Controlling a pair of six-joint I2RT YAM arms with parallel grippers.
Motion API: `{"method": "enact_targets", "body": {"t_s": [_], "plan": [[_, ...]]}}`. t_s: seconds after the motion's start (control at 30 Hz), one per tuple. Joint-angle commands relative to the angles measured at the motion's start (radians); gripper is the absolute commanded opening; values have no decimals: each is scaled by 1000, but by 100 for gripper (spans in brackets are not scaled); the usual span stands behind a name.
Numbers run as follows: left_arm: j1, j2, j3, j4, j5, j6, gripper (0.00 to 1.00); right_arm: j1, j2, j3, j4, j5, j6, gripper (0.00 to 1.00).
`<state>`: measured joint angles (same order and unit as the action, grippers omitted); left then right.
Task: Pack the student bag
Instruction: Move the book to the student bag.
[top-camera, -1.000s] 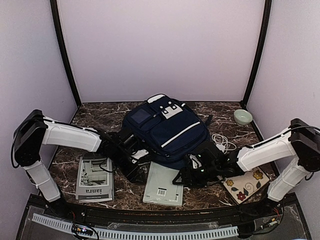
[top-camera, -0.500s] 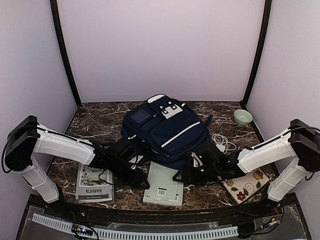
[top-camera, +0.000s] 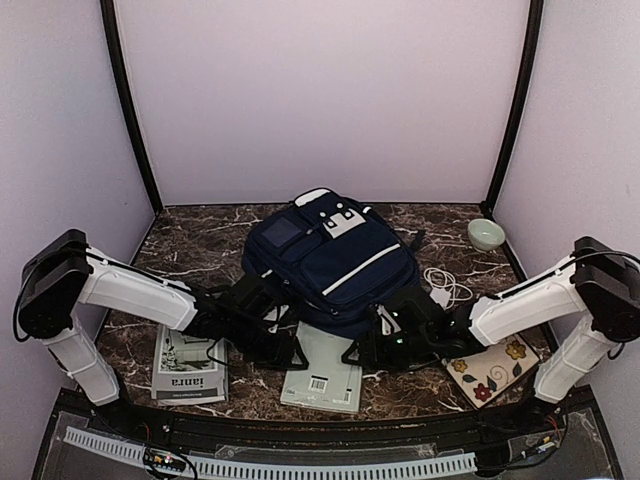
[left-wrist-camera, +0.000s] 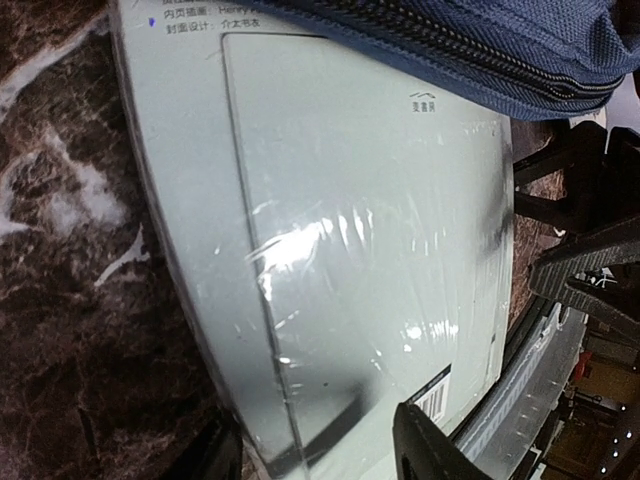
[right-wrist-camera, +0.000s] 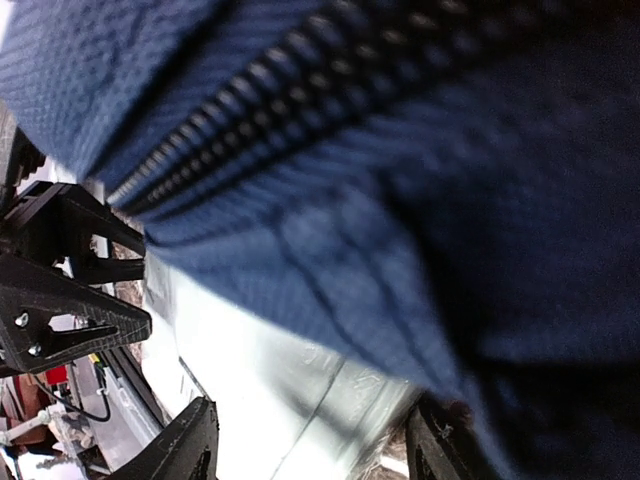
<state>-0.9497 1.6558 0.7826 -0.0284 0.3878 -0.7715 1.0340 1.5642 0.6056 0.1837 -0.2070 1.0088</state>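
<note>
The student bag (top-camera: 330, 258), navy with thin white stripes and a pale grey patch, lies flat mid-table. A pale green, plastic-wrapped book (top-camera: 322, 368) lies at its near edge, its far end tucked under the bag. My left gripper (top-camera: 287, 350) is open at the book's left edge. In the left wrist view (left-wrist-camera: 320, 462) the jaws straddle the book (left-wrist-camera: 360, 250) below the bag's zip (left-wrist-camera: 460, 55). My right gripper (top-camera: 363, 352) is open at the book's right edge. In the right wrist view (right-wrist-camera: 310, 455) the bag fabric (right-wrist-camera: 400, 150) hangs over the book (right-wrist-camera: 270, 380).
A grey book titled "ianra" (top-camera: 190, 366) lies at the near left. A floral pouch (top-camera: 490, 368) lies under the right arm. A white cable (top-camera: 448, 284) and a small green bowl (top-camera: 486, 234) sit at the back right.
My left gripper has moved right, up to the pale book's left edge. My right gripper has crept left against its right edge. The book has shifted and turned slightly.
</note>
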Motion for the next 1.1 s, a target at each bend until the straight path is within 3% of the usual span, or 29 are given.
{"method": "enact_targets", "body": {"t_s": [0.0,0.13,0.3,0.57,0.67,0.9,1.07], "plan": [[-39,26,-2,10,34,-15,55,57,77,136,72,-178,-30,62],[-91,-54,-52,79,70,-47,56,150,87,283,60,-188,-46,62],[-149,-202,-189,140,18,-123,56,203,75,376,-46,-107,-61,62],[-178,-280,-344,207,12,-175,56,225,45,300,-75,-50,45,62],[-178,-264,-346,221,15,-171,56,226,37,263,-93,-27,82,62],[-188,-231,-318,182,5,-141,56,227,-18,207,-378,157,91,67],[-192,-236,-319,171,-3,-142,56,227,64,190,-324,112,91,71]]}}
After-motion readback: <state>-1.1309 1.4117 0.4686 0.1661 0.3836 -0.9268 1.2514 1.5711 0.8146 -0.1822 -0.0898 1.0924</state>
